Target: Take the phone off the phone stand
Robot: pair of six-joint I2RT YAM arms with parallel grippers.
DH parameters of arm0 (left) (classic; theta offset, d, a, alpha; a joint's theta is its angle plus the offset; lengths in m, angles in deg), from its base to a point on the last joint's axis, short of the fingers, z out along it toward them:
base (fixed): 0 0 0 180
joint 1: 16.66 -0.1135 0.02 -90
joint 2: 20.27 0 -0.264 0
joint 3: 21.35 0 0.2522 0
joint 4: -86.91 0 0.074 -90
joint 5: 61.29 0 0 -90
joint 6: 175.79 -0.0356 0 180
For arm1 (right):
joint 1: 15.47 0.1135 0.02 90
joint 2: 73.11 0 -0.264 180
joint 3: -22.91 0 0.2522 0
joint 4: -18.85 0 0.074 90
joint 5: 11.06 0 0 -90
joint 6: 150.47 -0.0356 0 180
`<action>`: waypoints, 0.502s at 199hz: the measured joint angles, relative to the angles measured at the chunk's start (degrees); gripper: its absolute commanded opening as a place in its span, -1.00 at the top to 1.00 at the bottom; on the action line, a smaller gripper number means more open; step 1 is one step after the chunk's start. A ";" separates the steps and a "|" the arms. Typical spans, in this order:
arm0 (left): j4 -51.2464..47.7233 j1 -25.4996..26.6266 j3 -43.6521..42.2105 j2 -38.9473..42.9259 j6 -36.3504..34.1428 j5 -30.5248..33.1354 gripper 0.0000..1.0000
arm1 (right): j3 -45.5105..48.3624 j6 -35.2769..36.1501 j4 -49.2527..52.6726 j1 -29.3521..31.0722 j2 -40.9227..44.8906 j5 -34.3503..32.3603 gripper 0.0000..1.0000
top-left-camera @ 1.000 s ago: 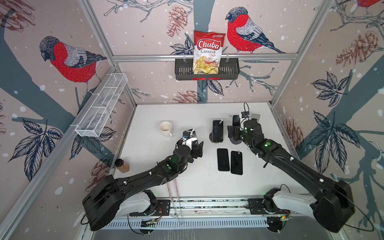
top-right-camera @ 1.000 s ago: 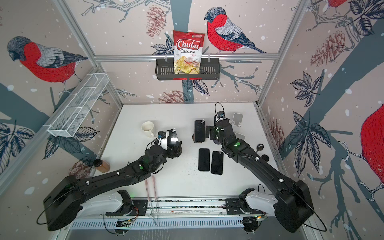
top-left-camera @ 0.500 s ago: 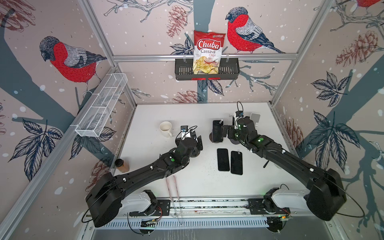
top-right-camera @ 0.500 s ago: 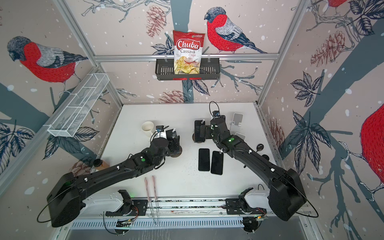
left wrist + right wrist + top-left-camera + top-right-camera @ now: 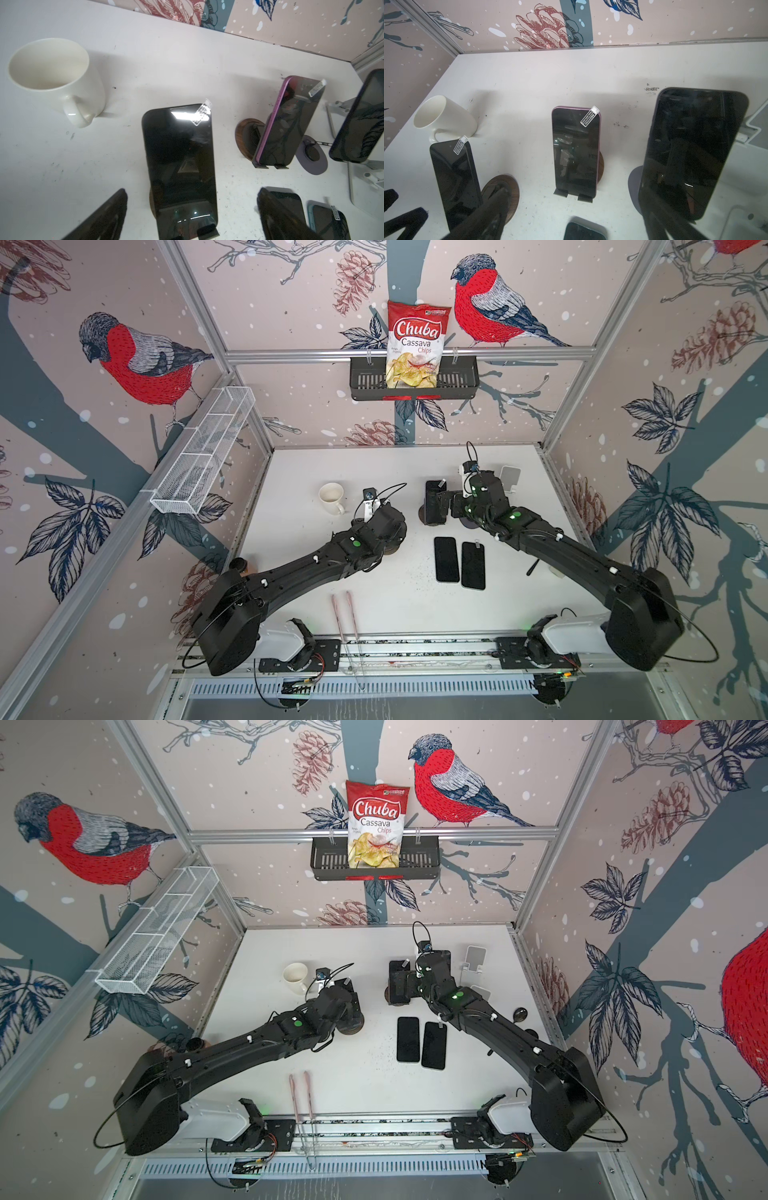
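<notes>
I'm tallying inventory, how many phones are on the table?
5. On stands: black phone nearest the mug, purple-edged phone mid-table, dark phone farther right. Flat, side by side: plain phone, blue-edged phone. Others could be hidden.

Right pincer (image 5: 573, 207) swung left toward purple phone (image 5: 576, 149); left pincer (image 5: 190, 197) tipped down.
</notes>
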 measured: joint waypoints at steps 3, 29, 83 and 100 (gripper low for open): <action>-0.09 -0.22 0.00 0.00 0.07 -0.20 -0.91 | -0.04 0.04 -0.02 0.00 -0.07 -0.11 -0.99; -0.79 -1.25 1.01 -0.55 0.17 -1.11 -0.87 | 0.07 0.87 -0.76 -0.24 -0.13 -0.68 -0.99; -4.33 -1.62 6.78 -7.23 -0.22 -3.30 -0.81 | 1.36 1.03 -1.44 -1.27 0.42 -0.83 -0.99; -5.68 -1.62 8.44 -8.63 0.44 -3.32 -0.80 | 1.68 1.01 -1.49 -1.81 0.68 -0.83 -0.99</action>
